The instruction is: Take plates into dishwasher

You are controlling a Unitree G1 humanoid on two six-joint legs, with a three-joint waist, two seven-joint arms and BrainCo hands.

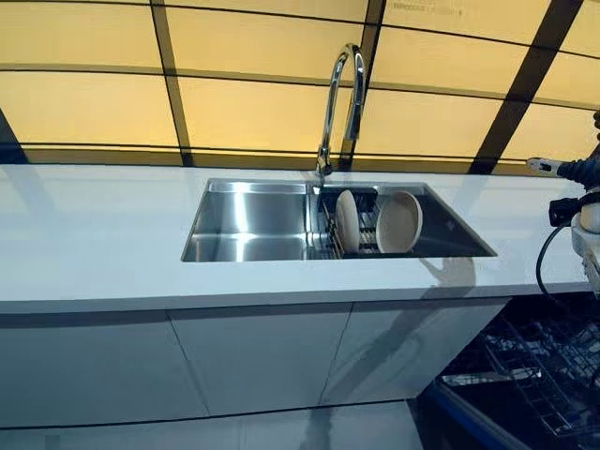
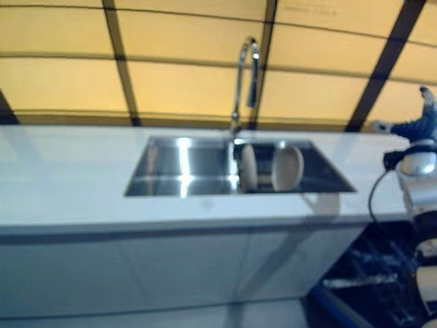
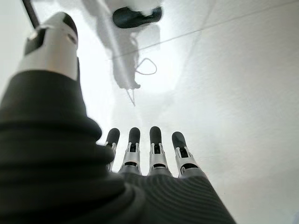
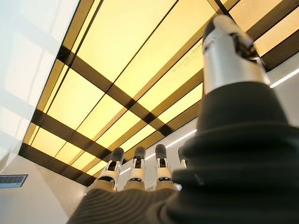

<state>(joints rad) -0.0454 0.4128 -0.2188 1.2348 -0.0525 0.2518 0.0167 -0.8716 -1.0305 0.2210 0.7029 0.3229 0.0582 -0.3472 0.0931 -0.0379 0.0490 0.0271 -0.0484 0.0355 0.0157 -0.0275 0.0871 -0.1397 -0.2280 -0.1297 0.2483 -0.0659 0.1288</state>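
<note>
Down at the lower right, your open dishwasher's dark wire rack (image 1: 539, 375) is sitting below the counter's right end, and no plate is showing in it. Your right hand (image 4: 140, 175) is hanging raised at the right end of the white stone counter (image 1: 94, 234), fingers straight and relaxed, thumb apart, holding nothing; its wrist view is looking up at the yellow panelled wall. Your left hand (image 3: 145, 151) is pointing down at pale floor, fingers likewise straight and empty, and it is not showing in the head views.

Further out, two round cream plates (image 1: 398, 222) are standing on edge in a wire drainer (image 1: 367, 230) in the right basin of the stainless steel sink (image 1: 244, 220), under the tall chrome tap (image 1: 339, 94). As far as you can judge, nothing is loaded yet: both plates are waiting, well apart from either hand.
</note>
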